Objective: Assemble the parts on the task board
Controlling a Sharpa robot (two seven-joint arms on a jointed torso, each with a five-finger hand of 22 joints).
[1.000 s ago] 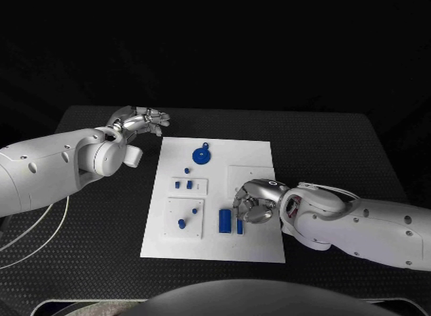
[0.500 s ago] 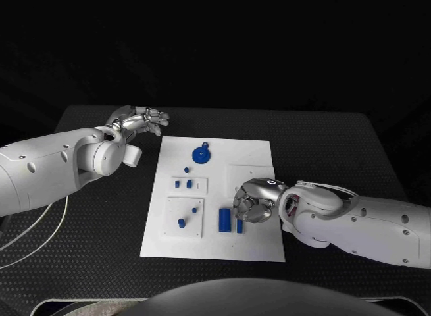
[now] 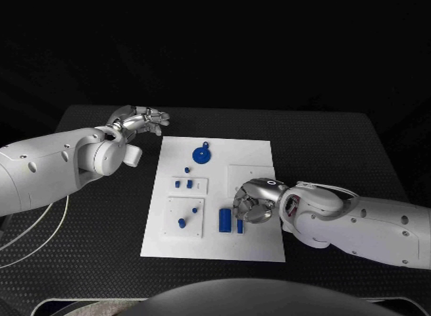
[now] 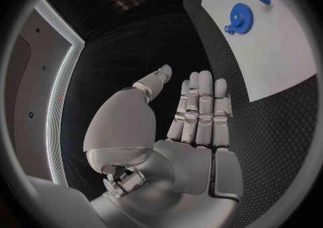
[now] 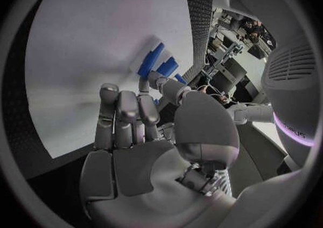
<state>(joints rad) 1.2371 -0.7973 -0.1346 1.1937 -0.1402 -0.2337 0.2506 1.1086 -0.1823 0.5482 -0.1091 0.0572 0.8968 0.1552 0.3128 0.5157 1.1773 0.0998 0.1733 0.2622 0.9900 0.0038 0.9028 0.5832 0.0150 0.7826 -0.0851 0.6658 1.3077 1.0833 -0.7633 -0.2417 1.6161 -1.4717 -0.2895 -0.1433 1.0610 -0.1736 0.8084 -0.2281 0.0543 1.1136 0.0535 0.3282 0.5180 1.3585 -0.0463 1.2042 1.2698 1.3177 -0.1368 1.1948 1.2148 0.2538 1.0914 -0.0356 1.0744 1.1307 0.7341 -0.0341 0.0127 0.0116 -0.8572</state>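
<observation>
The white task board (image 3: 253,158) lies mid-table. A blue gear (image 3: 202,155) sits near its far end, and the gear (image 4: 240,16) also shows in the left wrist view. Small blue pegs (image 3: 183,185) stand in a raised block. Two more pegs (image 3: 182,223) sit nearer me. A wide blue bar (image 3: 225,220) and a slim blue bar (image 3: 240,225) lie side by side. My right hand (image 3: 256,204) hovers over the board beside them. Its fingers are curled, and the thumb tip (image 5: 145,81) is at the end of the bars (image 5: 153,60). My left hand (image 3: 139,120) hovers off the board's far left corner, fingers straight, holding nothing.
Black matting (image 3: 101,217) surrounds the board. A white cable (image 3: 25,240) runs along the table's left side under my left arm. My right forearm (image 3: 367,224) covers the near right part of the table.
My right hand has stayed beside the two blue bars. The left arm and the parts on the board have not moved.
</observation>
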